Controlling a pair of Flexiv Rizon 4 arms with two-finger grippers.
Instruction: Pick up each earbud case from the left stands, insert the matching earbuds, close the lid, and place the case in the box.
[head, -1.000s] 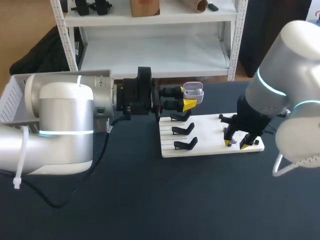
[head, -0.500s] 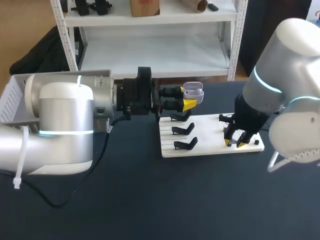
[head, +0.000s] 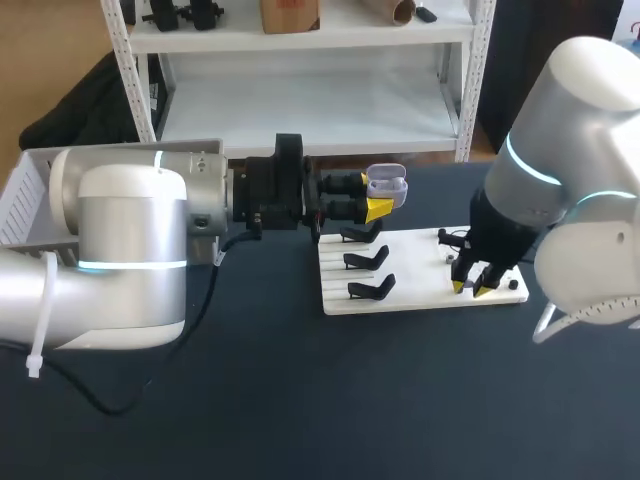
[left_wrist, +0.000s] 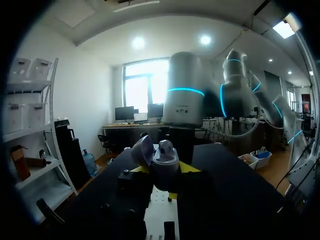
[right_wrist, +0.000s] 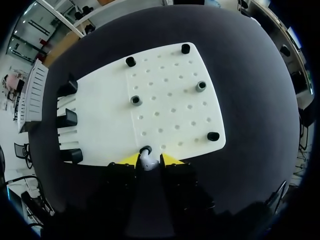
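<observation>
Robotics lab, left arm, right arm, dark table, white fixture board

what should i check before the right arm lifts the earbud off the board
1. Lid of the earbud case open: ok.
2. The left end effector shut on the earbud case: ok.
3. The right end effector shut on the earbud: ok.
4. The earbud clear of its black holder on the white board: not ok, seated.
5. Free socket in the earbud case: cannot tell.

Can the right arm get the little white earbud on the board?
Probably yes. The right gripper sits right around the earbud, and nothing on the white board stands between them.
</observation>
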